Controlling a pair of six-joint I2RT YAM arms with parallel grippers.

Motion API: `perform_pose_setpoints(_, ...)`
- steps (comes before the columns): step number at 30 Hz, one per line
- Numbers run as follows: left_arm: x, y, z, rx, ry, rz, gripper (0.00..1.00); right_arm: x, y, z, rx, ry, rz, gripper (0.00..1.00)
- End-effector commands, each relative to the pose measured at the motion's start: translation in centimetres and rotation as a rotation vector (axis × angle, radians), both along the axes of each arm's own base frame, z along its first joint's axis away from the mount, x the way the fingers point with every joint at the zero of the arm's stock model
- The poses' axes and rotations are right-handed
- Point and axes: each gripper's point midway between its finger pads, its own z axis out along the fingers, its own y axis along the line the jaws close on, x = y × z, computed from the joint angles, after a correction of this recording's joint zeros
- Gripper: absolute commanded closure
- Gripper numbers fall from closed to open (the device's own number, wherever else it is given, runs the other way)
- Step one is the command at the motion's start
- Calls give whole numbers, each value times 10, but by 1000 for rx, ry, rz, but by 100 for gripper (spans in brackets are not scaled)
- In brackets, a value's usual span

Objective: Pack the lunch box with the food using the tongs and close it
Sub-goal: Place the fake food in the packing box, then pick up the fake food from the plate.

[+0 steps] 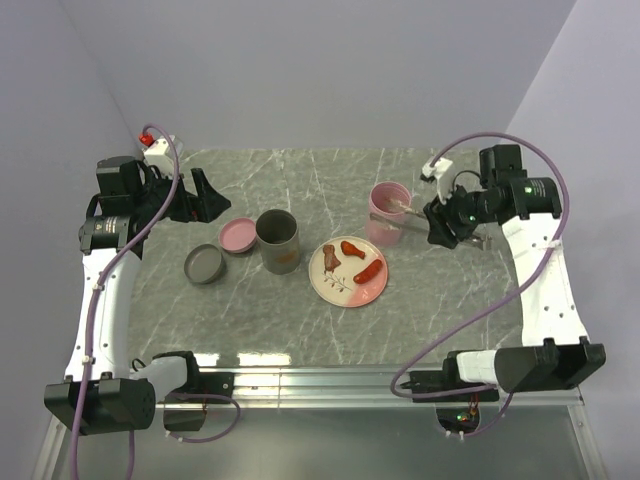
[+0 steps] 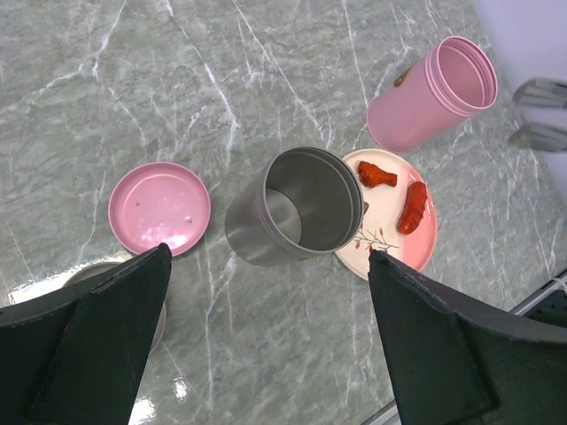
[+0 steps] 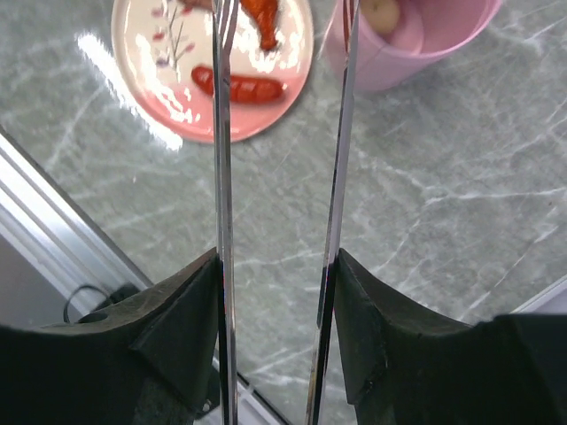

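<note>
I'm working in a lab test cell: plain pale wall panels point(image 1: 300, 70) enclose a grey marble-patterned tabletop point(image 1: 450, 300) edged by aluminium rail point(image 1: 330, 378)

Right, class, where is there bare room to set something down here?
Bare marble lies along the near edge before the grey lid and plate, and at the far edge behind the grey container. The middle row is crowded.

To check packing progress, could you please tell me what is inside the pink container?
A round beige piece shows inside the pink container, in the right wrist view. Its wall and the frame edge hide the rest; other contents cannot be told.
</note>
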Motion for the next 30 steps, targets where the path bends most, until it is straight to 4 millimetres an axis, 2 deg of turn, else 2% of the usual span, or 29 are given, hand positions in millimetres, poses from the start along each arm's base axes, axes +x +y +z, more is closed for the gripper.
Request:
perform_pose_setpoints(1, -2, -3, 13, -6, -47, -26, 1, -28, -1, -15, -70, 35, 84, 44)
perform_pose_setpoints(4, -2, -3, 13, -5, -49, -23, 1, -35, -2, -35, -126, 58, 101, 44)
perform_pose_setpoints(12, -5, -4, 11, -7, -48, -32, 1, -60, 21, -67, -243, 49, 248, 44)
perform_pose_setpoints(30, -4, -5, 10, -11, -40, -38, 1, -35, 18, -105, -488, 3, 402, 45)
